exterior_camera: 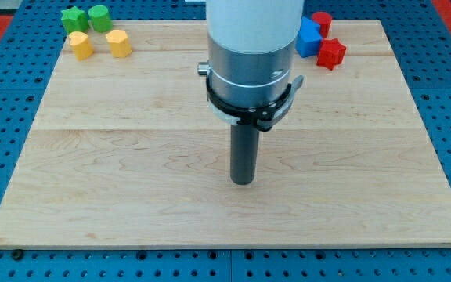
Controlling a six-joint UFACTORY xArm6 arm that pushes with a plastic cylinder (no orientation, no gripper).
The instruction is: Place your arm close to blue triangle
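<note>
A blue block (308,37) sits near the view's top right, partly hidden behind the arm; its shape cannot be made out fully. A red round block (321,21) lies just above it and a red star-like block (331,53) just to its lower right. My tip (243,182) rests on the wooden board (131,180) near the middle, far below and to the left of the blue block.
At the view's top left stand a green star-like block (73,19), a green round block (99,16), a yellow block (81,45) and another yellow block (119,42). The arm's wide grey body (249,74) hides part of the board's top middle.
</note>
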